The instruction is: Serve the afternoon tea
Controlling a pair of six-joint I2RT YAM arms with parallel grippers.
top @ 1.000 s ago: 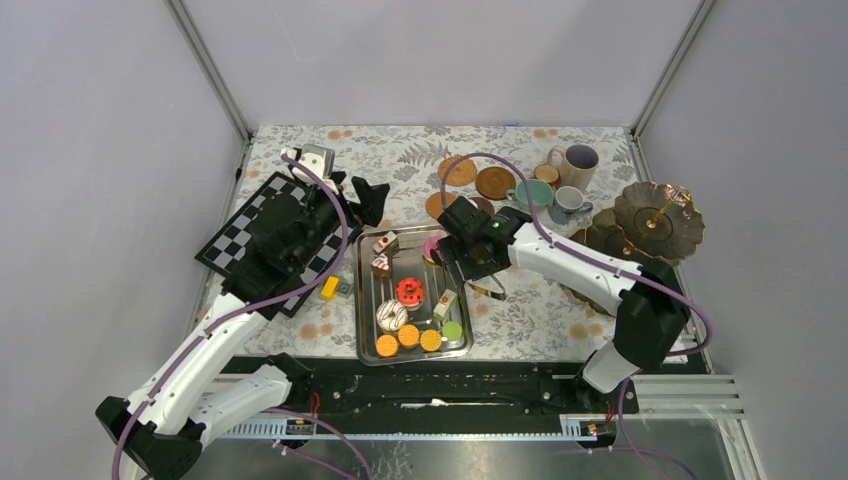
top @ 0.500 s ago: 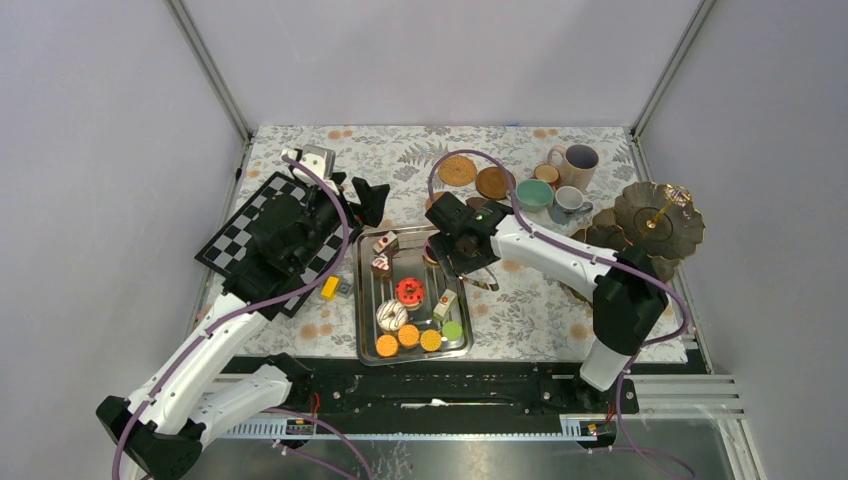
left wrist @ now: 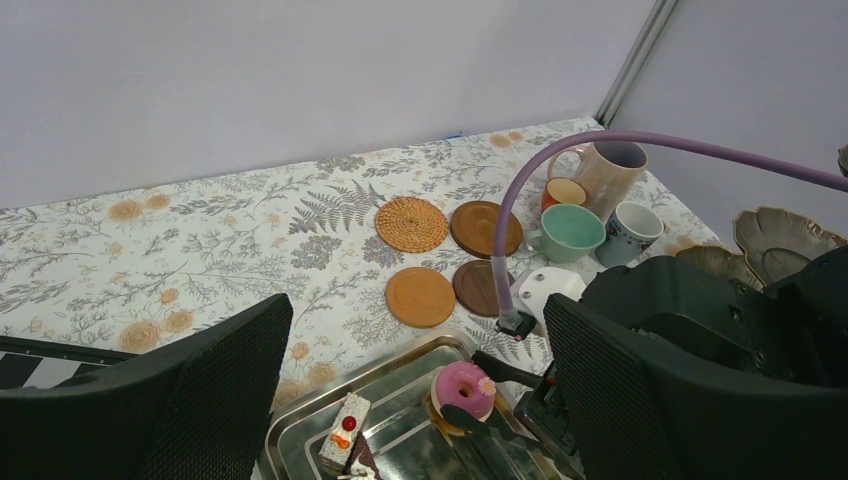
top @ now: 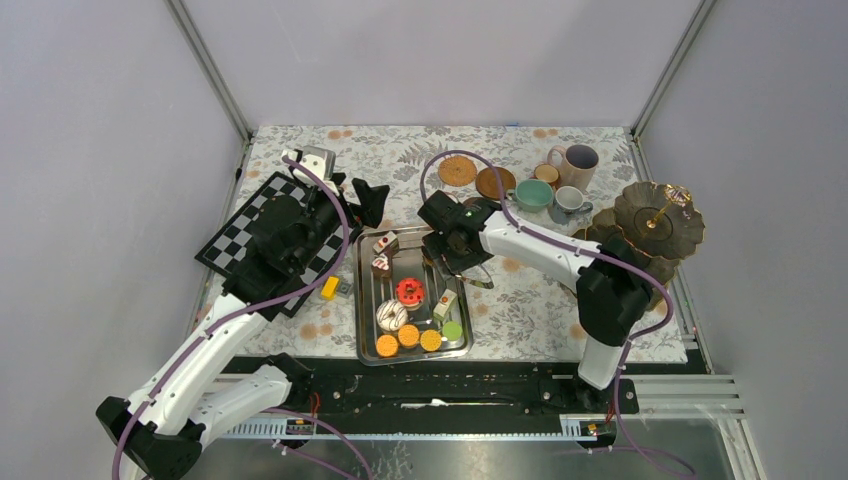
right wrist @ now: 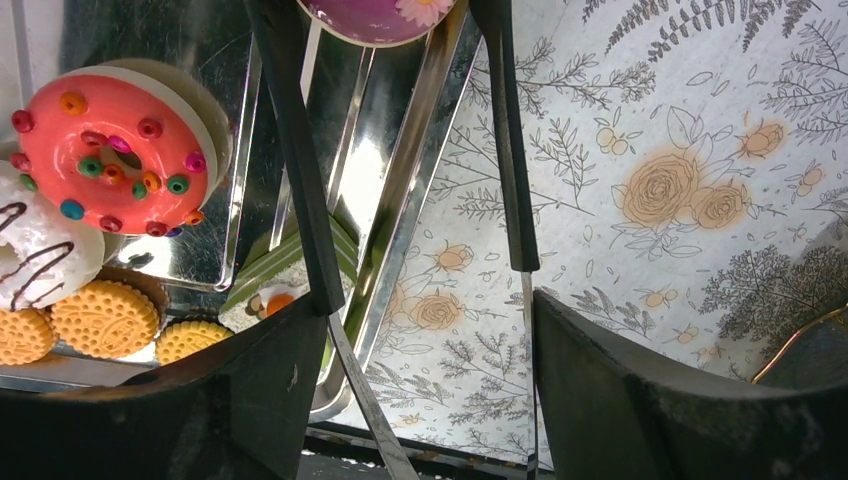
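My right gripper [top: 455,250] [right wrist: 425,310] is shut on metal tongs [right wrist: 300,150] with black tips. The tips stand on either side of a pink donut [left wrist: 462,388] [right wrist: 380,15] at the far right corner of the steel tray [top: 365,340]. Also in the tray are a red sprinkled donut [top: 410,291] [right wrist: 120,150], a white donut [top: 391,315], cake slices [top: 385,243] and orange biscuits [top: 409,336]. My left gripper [top: 365,195] [left wrist: 418,310] is open and empty, above the table left of the tray's far end.
Brown coasters [top: 457,170] [left wrist: 420,296] lie beyond the tray. Beige [top: 578,160], teal [top: 533,193], grey [top: 570,200] and small orange [top: 545,172] mugs stand at the back right. The dark tiered stand [top: 655,220] is at the right edge. A chessboard [top: 250,240] lies left.
My right arm has swung left and away with the tongs, bringing their tips over the tray's far right corner around the pink donut. The left arm has not moved.
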